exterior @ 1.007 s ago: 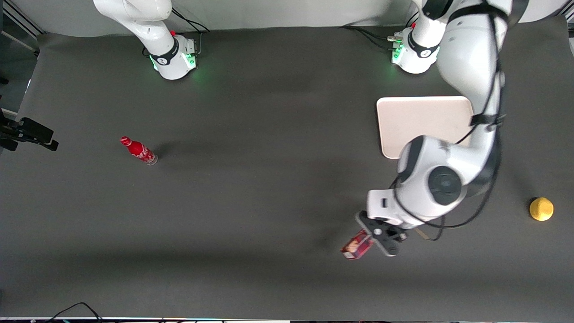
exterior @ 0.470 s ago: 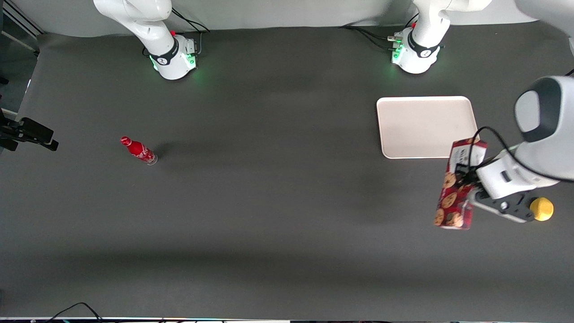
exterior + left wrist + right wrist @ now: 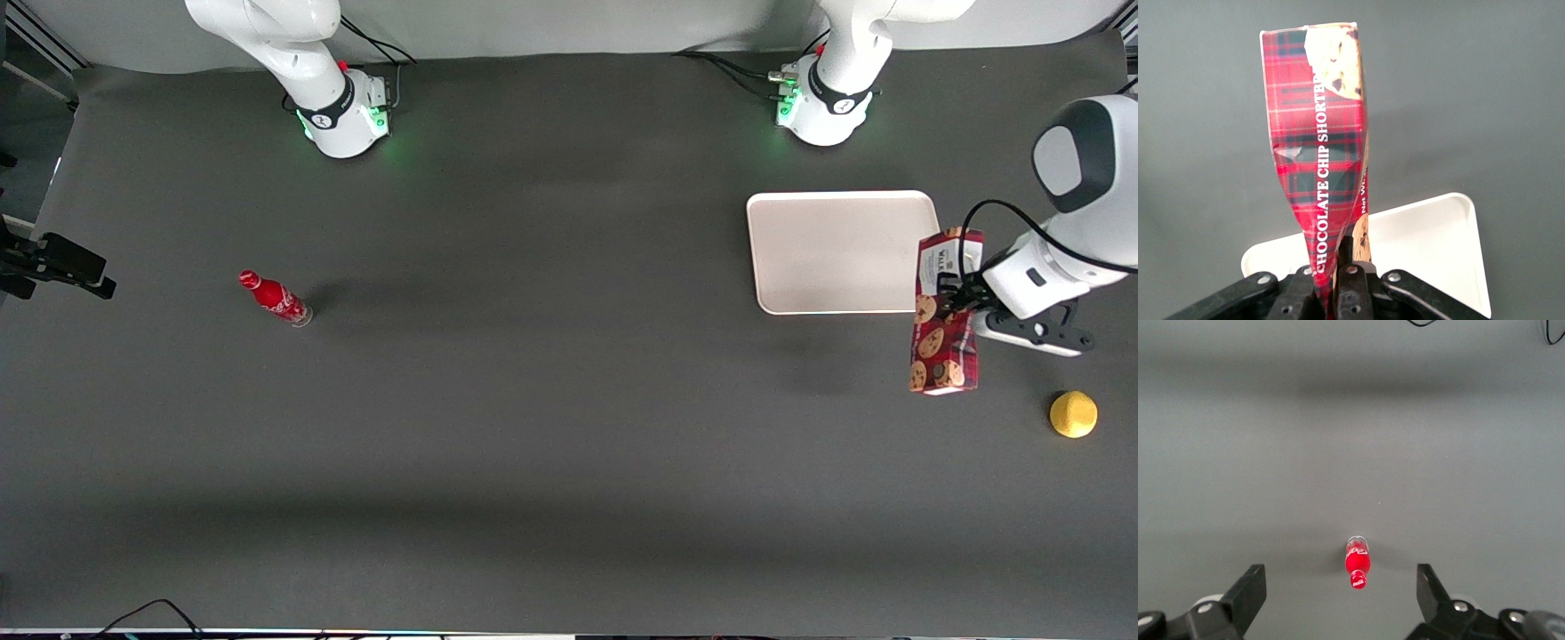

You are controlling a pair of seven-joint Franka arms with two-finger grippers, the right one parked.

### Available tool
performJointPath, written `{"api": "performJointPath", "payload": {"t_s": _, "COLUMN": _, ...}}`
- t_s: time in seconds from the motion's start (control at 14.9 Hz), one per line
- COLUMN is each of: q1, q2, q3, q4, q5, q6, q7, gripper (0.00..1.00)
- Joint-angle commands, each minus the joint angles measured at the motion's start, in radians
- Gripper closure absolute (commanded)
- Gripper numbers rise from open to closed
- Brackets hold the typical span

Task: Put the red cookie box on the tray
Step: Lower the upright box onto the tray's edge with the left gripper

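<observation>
1. one large flat cream-white rectangular tray (image 3: 836,253) lies at the table's working-arm end.
2. one long dark red tartan cardboard cookie box (image 3: 946,313), pinched by the left gripper (image 3: 958,298), hangs above the tray's edge.
3. carry it over the tray's centre, lower it flat, then release.
4. one small red bottle (image 3: 275,299), one yellow ball (image 3: 1073,414).

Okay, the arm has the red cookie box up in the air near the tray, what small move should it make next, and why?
Probably carry the box sideways toward the parked arm's end until it hangs over the tray's middle. The gripper is shut on the red cookie box, lifted off the table, but the box only overlaps the edge of the tray; most of it hangs over bare table, nearer the front camera, so lowering now would likely miss.
</observation>
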Motion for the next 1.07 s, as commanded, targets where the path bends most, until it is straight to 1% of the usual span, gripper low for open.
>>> {"api": "performJointPath", "payload": {"t_s": 0.0, "q1": -0.010, "q2": -0.141, "q3": 0.075, "q4": -0.219, "q5": 0.018, "q6": 0.082, "q7": -0.015, "gripper": 1.00}}
{"api": "performJointPath", "payload": {"t_s": 0.07, "q1": -0.010, "q2": -0.153, "q3": 0.101, "q4": -0.256, "q5": 0.049, "q6": 0.091, "q7": -0.015, "gripper": 1.00}}
{"api": "performJointPath", "payload": {"t_s": 0.13, "q1": -0.010, "q2": -0.182, "q3": 0.124, "q4": -0.309, "q5": 0.098, "q6": 0.136, "q7": -0.015, "gripper": 1.00}}
{"api": "performJointPath", "payload": {"t_s": 0.2, "q1": -0.006, "q2": -0.209, "q3": 0.143, "q4": -0.374, "q5": 0.131, "q6": 0.207, "q7": -0.015, "gripper": 1.00}}
{"api": "performJointPath", "payload": {"t_s": 0.4, "q1": 0.053, "q2": -0.253, "q3": 0.149, "q4": -0.538, "q5": 0.184, "q6": 0.391, "q7": -0.015, "gripper": 1.00}}
{"api": "performJointPath", "payload": {"t_s": 0.54, "q1": 0.085, "q2": -0.260, "q3": 0.152, "q4": -0.634, "q5": 0.196, "q6": 0.523, "q7": -0.015, "gripper": 1.00}}
{"api": "performJointPath", "payload": {"t_s": 0.67, "q1": 0.088, "q2": -0.253, "q3": 0.157, "q4": -0.720, "q5": 0.198, "q6": 0.661, "q7": -0.015, "gripper": 1.00}}
{"api": "performJointPath", "payload": {"t_s": 1.01, "q1": 0.109, "q2": -0.225, "q3": 0.189, "q4": -0.773, "q5": 0.199, "q6": 0.723, "q7": 0.011, "gripper": 1.00}}
